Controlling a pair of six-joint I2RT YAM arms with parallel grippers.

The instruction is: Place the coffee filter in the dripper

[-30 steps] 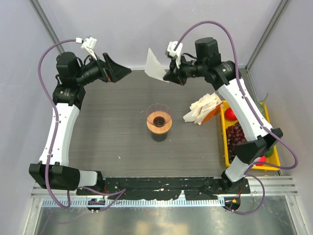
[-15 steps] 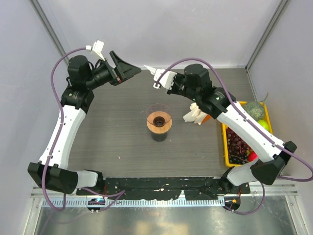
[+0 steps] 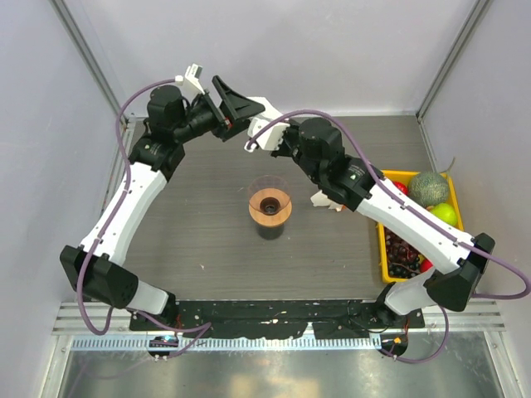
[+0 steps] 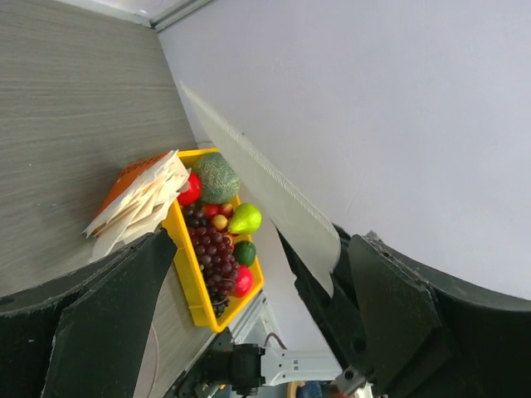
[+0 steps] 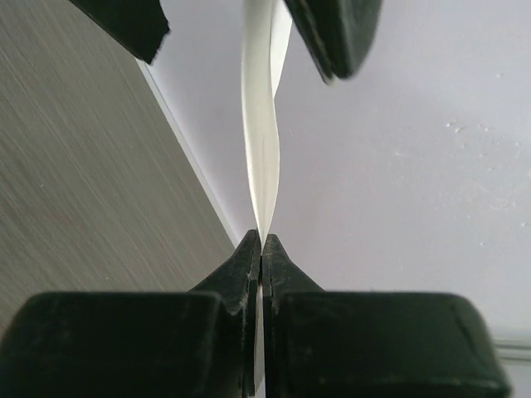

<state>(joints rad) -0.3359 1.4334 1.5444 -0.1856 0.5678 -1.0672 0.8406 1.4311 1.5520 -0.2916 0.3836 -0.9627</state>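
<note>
Right gripper (image 5: 261, 242) pinched on coffee filter (image 5: 264, 124), aloft on the far side of dripper (image 3: 270, 206). Left gripper (image 4: 261, 240) spread wide around its free edge. I fear a two-handed tug tears or creases it.

The right fingers (image 5: 124, 340) and left fingers (image 4: 99, 332) are being rendered as near-featureless black masses close to the lens, while the surface beyond them is being kept sharp. Everything is being lit brightly and evenly from overhead, and only faint, soft shadows are being cast.
</note>
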